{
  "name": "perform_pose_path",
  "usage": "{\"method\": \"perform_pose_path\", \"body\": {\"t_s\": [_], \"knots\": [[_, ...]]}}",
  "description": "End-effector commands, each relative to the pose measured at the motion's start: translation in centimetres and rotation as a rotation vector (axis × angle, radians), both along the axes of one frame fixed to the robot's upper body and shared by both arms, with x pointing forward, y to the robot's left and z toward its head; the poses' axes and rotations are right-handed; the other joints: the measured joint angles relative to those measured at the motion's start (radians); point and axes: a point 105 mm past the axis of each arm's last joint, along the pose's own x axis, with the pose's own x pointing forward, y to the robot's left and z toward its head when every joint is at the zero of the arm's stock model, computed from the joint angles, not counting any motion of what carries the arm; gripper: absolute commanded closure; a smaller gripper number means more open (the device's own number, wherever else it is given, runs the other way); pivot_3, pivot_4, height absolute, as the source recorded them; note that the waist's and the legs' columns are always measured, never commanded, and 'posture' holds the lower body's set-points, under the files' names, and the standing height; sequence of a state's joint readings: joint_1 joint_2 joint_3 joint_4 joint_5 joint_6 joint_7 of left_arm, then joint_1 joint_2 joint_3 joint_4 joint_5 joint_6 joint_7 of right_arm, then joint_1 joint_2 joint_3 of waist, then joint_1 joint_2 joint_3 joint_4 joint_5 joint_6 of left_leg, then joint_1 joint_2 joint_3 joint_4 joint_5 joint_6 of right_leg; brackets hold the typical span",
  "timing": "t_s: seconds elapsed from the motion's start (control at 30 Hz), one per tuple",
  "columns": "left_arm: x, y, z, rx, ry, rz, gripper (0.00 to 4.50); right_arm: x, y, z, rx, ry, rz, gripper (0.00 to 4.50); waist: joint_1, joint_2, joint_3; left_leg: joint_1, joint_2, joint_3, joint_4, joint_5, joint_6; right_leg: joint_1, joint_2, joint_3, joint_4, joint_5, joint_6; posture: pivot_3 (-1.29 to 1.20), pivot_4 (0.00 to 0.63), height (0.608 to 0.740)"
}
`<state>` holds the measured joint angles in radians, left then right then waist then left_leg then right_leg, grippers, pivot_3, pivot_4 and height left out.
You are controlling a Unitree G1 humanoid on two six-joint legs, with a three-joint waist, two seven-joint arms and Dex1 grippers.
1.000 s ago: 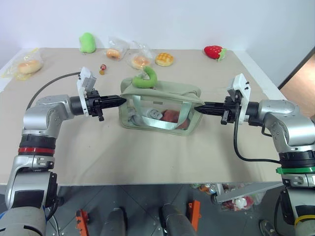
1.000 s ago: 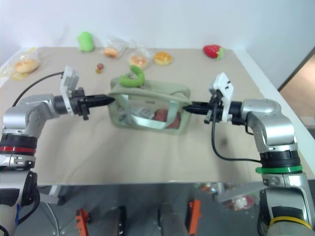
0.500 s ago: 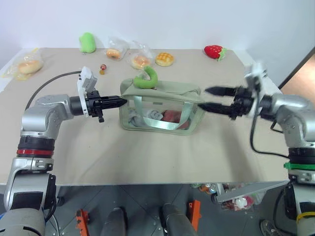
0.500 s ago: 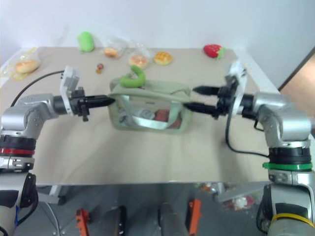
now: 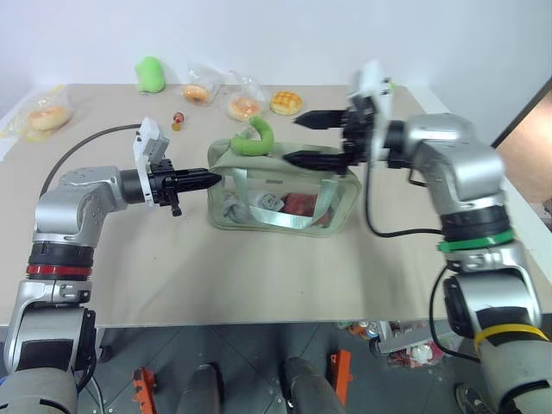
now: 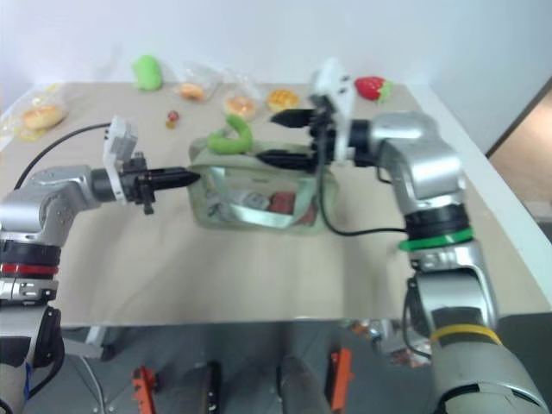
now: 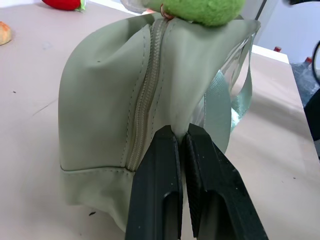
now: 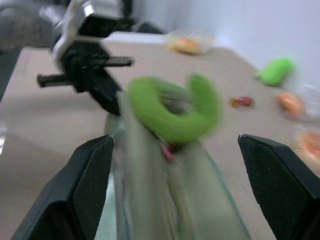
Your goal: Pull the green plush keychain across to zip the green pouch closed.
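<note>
Green pouch [image 5: 280, 194] mid-table; green plush keychain [image 5: 255, 138] on its top left end; buns [image 5: 287, 103] behind, apparently bagged.

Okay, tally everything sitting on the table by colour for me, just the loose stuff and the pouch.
Green: 3 — green pouch, green plush keychain, plush blob
Orange or tan breads: 4 —
Red: 2 — strawberry, small trinket
Total: 9

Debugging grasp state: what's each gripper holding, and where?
Left gripper pinches the green pouch at its end fabric beside the zipper. Right gripper is open, holding nothing.
</note>
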<state>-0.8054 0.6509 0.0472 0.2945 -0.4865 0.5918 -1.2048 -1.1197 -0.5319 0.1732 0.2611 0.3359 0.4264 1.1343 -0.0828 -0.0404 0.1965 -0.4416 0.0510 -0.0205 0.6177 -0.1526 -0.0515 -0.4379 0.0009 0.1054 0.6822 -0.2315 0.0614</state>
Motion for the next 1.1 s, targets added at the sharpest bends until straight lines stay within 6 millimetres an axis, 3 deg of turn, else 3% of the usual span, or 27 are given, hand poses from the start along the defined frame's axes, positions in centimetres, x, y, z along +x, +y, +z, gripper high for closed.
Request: {"method": "perform_pose_path", "body": {"t_s": [0.03,0.4,0.47,0.67,0.8,1.1], "knots": [[-0.4,0.1,1.0,-0.004,-0.052,0.000,4.50,-0.5,0.7,2.0,-0.020,-0.112,0.035,0.38,0.009,0.000,0.000,-0.001,0.000,-0.001,0.000,0.000,0.000,0.000,0.000,-0.001,0.000,-0.001,0.000,0.00,0.150,0.740],[-0.3,0.2,0.7,-0.010,-0.051,0.013,4.50,-1.0,2.5,1.3,-0.081,-0.131,0.108,0.38,0.008,-0.001,0.000,-0.001,0.000,-0.001,0.000,0.000,0.000,0.000,-0.001,-0.002,0.000,-0.001,-0.001,0.00,0.150,0.740],[-0.3,0.0,0.6,-0.012,-0.052,0.010,4.50,-0.9,2.4,1.4,-0.108,-0.165,0.097,0.38,0.008,-0.001,0.000,-0.001,0.000,-0.001,0.000,0.000,0.000,0.000,-0.001,-0.002,0.000,-0.001,-0.001,0.00,0.150,0.740],[-0.3,-0.2,0.6,-0.008,-0.053,0.007,4.50,-1.5,0.1,4.4,-0.110,-0.203,0.080,0.38,0.010,-0.001,0.000,-0.001,0.000,-0.001,0.000,0.000,-0.001,0.000,-0.001,-0.002,0.000,-0.001,-0.001,0.00,0.150,0.740],[-0.3,-0.1,0.4,-0.007,-0.051,0.009,4.50,-1.9,-0.1,4.9,-0.134,-0.218,0.080,0.38,0.009,0.000,0.000,-0.001,0.000,-0.001,0.000,0.000,-0.001,0.000,-0.001,-0.002,0.000,-0.001,-0.001,0.00,0.150,0.740],[-0.1,-0.2,0.4,-0.006,-0.054,0.009,4.50,-2.4,2.7,2.5,-0.178,-0.183,0.133,0.38,0.008,0.000,0.000,-0.001,0.000,-0.001,0.000,0.000,0.000,0.000,-0.001,-0.002,0.000,-0.001,-0.001,0.00,0.150,0.740]]}}
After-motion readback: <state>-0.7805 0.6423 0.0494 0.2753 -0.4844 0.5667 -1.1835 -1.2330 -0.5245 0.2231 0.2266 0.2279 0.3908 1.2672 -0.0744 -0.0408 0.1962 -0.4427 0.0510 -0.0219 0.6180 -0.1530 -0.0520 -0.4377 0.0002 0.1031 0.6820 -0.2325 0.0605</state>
